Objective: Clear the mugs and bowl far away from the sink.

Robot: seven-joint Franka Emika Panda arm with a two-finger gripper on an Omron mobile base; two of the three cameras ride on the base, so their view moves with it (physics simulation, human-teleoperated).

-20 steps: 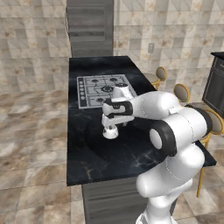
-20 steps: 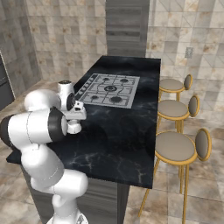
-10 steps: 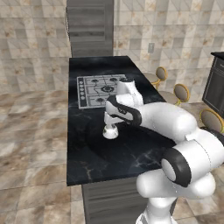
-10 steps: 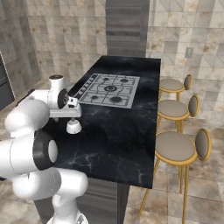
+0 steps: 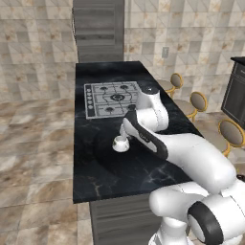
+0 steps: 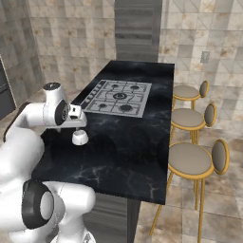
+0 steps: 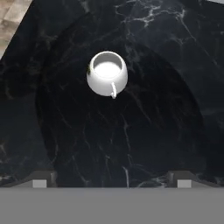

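A white mug [image 7: 107, 79] with a small side handle stands alone and upright on the black marble counter [image 5: 110, 167] of a kitchen island, a short way in front of the gas hob [image 5: 111, 98] and toward the counter's left edge. In the hand view the gripper [image 7: 111, 183] hangs above the counter with its two dark tips set wide apart and nothing between them. The mug sits ahead of the tips and clear of them, roughly centred between the two, its handle turned toward the camera. From the right base view, the mug [image 6: 80, 137] rests just below the arm's wrist. No sink appears near the island, so the mug looks already set down far from it, and the step in hand appears to be either the release just made or the approach for a fresh grasp; the pictures do not settle which. If the mug is placed, the next move calls for lifting straight up and away without clipping the rim. Three round stools [image 6: 190, 159] line the counter's right side.
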